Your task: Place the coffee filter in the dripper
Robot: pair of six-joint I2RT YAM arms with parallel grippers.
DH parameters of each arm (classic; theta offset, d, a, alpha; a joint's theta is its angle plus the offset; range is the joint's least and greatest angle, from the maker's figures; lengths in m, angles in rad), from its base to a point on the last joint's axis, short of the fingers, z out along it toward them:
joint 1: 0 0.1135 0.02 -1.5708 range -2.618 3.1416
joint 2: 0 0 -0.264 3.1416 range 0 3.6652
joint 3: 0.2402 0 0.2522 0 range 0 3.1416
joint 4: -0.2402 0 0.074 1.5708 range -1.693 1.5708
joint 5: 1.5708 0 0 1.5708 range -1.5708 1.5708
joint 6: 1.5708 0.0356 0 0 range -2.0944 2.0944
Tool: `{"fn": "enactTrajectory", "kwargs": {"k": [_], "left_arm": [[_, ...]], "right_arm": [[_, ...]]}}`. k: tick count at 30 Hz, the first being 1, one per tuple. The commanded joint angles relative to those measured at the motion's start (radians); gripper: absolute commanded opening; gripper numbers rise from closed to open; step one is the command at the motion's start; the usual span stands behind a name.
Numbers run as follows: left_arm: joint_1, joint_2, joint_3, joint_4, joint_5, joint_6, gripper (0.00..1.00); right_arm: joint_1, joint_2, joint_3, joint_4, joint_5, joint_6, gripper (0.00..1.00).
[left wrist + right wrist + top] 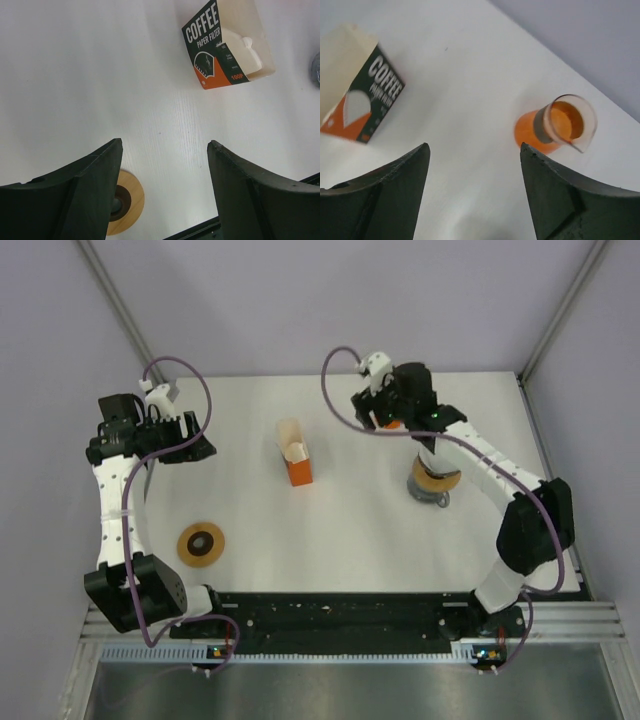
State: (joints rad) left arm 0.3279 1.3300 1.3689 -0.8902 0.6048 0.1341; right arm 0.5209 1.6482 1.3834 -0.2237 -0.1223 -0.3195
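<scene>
White table (350,530), grey walls. Small orange cup (555,125) far right, near right pincer (473,147). Right pincer and left pincer (165,141) both wide, empty. Thin white paper coffee filter unseen outside orange-and-dark carton (210,50), centre. Risk: right pincer nudges cup over.

A: What have you got on the feeds?
B: I see a filter carton (212,50), lettered COFFEE PAPER FILTER, cream paper in its open end. It's ahead-right of the left claw (165,144), ahead-left of the right claw (474,146), on the white table (350,530).

One carton (295,452), one orange vessel (555,125), one ring, one glass jug
</scene>
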Motion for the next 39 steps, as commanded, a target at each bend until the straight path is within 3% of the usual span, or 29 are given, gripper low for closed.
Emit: {"fn": "enactTrajectory", "kwargs": {"k": [1,6,12,16,20,24,28,35,39], "left_arm": [[0.007,-0.031,-0.008,0.042,0.010,0.021,0.74],[0.005,-0.035,-0.013,0.046,-0.002,0.021,0.74],[0.008,-0.045,-0.013,0.046,-0.014,0.025,0.74],[0.008,-0.048,-0.013,0.048,-0.025,0.029,0.74],[0.008,-0.045,-0.013,0.050,-0.027,0.029,0.74],[0.008,-0.038,-0.013,0.048,-0.027,0.030,0.74],[0.008,-0.034,-0.011,0.050,-0.030,0.029,0.75],[0.008,-0.034,-0.011,0.051,-0.030,0.035,0.74],[0.008,-0.035,-0.011,0.048,-0.033,0.039,0.74]], "right_arm": [[-0.148,0.097,0.222,0.001,0.008,0.311,0.74],[-0.260,0.324,0.497,-0.115,0.044,0.523,0.80],[-0.275,0.516,0.686,-0.187,0.099,0.476,0.78],[-0.275,0.591,0.766,-0.233,0.119,0.450,0.71],[-0.275,0.637,0.784,-0.235,0.154,0.421,0.58],[-0.275,0.654,0.781,-0.236,0.128,0.410,0.37],[-0.275,0.659,0.769,-0.239,0.103,0.401,0.03],[-0.269,0.582,0.730,-0.270,0.035,0.367,0.00],[-0.242,0.428,0.625,-0.273,0.082,0.341,0.00]]}}
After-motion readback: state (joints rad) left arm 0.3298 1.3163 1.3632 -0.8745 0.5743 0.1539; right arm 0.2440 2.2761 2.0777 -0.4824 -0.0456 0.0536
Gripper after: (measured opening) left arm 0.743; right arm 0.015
